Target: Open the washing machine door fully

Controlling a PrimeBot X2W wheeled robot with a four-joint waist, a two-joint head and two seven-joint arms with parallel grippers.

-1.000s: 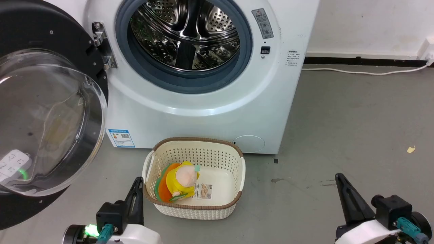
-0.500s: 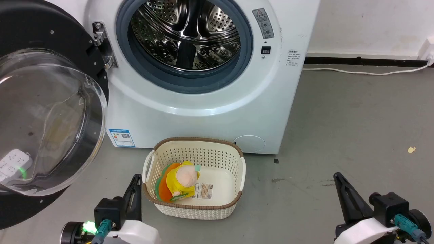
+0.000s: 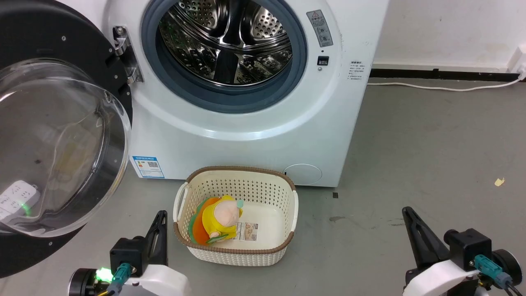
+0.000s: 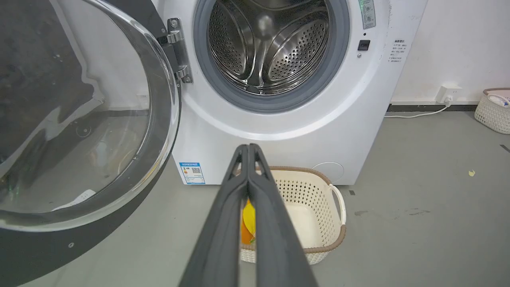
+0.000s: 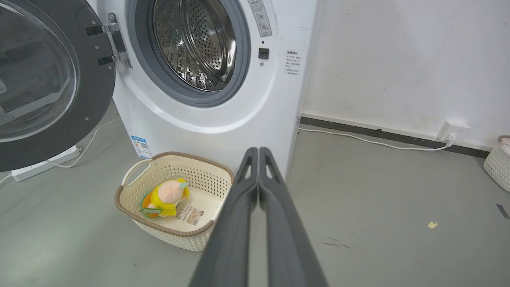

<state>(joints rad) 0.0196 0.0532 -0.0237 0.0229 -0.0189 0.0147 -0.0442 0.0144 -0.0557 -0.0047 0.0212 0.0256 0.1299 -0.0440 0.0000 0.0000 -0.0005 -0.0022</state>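
Note:
The washing machine (image 3: 246,139) is a white front-loader with its steel drum mouth exposed. Its washing machine door (image 3: 57,144), a black disc with a bulging clear glass centre, stands swung wide to the left on its metal hinge (image 3: 125,53). The door also appears in the left wrist view (image 4: 79,119) and the right wrist view (image 5: 44,87). My left gripper (image 3: 161,214) is shut and empty, low on the floor side, right of the door and beside the basket; its closed fingers (image 4: 248,146) point at the machine. My right gripper (image 3: 406,210) is shut and empty, far right of the machine, fingers pressed together (image 5: 258,149).
A cream perforated basket (image 3: 238,169) holding a yellow and orange plush toy (image 3: 220,218) sits on the grey floor before the machine. A white power strip (image 5: 44,163) lies under the door. A white cable (image 3: 431,87) runs along the wall. Another basket (image 4: 492,109) stands far right.
Both grippers have slipped a little higher in the head view, both also slightly leftward. The door has not moved.

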